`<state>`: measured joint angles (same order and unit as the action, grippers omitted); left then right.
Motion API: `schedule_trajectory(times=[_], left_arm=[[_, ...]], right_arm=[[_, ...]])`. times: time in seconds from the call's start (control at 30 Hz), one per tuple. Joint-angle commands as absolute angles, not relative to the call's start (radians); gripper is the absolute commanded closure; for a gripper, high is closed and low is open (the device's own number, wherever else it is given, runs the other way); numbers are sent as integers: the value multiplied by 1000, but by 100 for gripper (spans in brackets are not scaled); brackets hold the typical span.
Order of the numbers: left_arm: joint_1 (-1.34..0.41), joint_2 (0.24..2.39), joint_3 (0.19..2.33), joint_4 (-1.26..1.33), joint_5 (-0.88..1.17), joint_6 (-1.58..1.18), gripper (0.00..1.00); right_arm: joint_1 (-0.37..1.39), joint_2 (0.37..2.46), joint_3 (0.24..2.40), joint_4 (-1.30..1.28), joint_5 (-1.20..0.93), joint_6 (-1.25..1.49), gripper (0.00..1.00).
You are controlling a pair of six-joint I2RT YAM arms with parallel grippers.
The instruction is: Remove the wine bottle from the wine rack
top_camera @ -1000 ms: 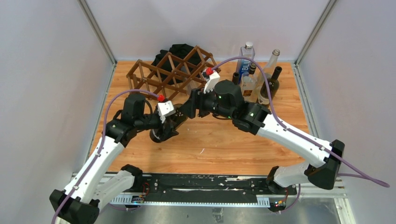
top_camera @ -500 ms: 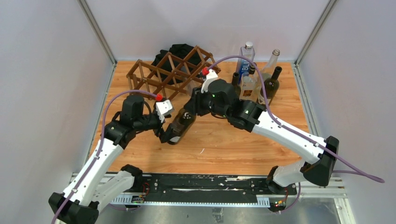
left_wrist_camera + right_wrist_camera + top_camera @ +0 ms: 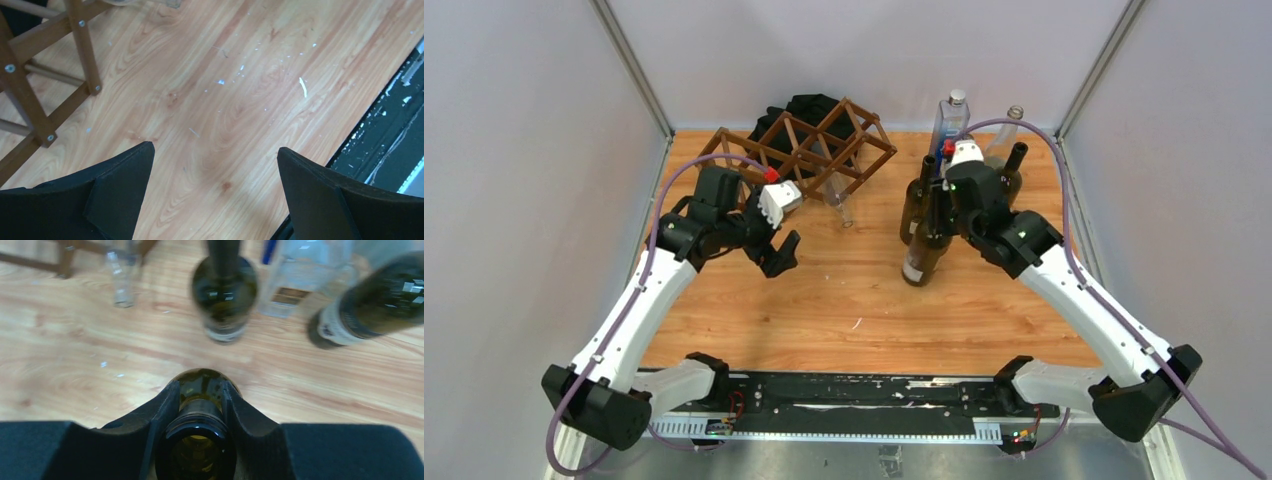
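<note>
Off the wine rack (image 3: 796, 152); wine bottle (image 3: 920, 256) in right tool (image 3: 941, 208).
Right tool clamped on the neck; bottle nearly upright, right of bench (image 3: 824, 310) centre, just beside other bottles (image 3: 950, 118); left tool (image 3: 776, 252) spread wide, empty, near the rack's front.

White shells and black joints on the left arm (image 3: 619, 330) and the right arm (image 3: 1089, 310). A purple cable (image 3: 676, 182) along each, with a white wrist block and a red cap (image 3: 771, 174). Matte black wedge-shaped fingers (image 3: 117, 190) on the left gripper (image 3: 214, 148).
</note>
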<state>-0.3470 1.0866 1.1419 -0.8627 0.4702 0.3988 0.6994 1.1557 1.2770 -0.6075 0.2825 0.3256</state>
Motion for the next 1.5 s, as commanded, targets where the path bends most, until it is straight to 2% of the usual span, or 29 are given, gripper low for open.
schedule_trajectory(times=[0.0, 0.4, 0.73, 0.8, 0.83, 0.87, 0.9, 0.97, 1.07, 1.27, 1.47], left_arm=[[-318, 1128, 1209, -910, 424, 388, 0], [-313, 1159, 1235, -907, 338, 396, 0], [-313, 1139, 1230, -881, 327, 387, 0], [-313, 1135, 1227, -881, 321, 398, 0], [-313, 1133, 1226, -879, 317, 402, 0], [-312, 1130, 1226, -877, 312, 406, 0], [-313, 1127, 1224, -872, 306, 411, 0], [-313, 1120, 1220, -858, 293, 414, 0], [-313, 1118, 1218, -846, 284, 412, 0], [-311, 1132, 1236, -834, 268, 398, 0], [-233, 1165, 1283, -809, 295, 393, 0]], right_arm=[[577, 1142, 1279, -596, 340, 253, 100], [444, 1325, 1374, -548, 442, 179, 100], [402, 1385, 1377, -501, 409, 201, 99], [394, 1379, 1366, -502, 397, 218, 92], [393, 1373, 1360, -501, 397, 223, 85], [393, 1366, 1355, -501, 399, 227, 76], [394, 1358, 1351, -502, 403, 231, 63], [393, 1340, 1347, -501, 411, 236, 50], [394, 1309, 1350, -501, 414, 239, 44], [394, 1252, 1415, -533, 420, 243, 24], [421, 1223, 1532, -580, 448, 254, 22]])
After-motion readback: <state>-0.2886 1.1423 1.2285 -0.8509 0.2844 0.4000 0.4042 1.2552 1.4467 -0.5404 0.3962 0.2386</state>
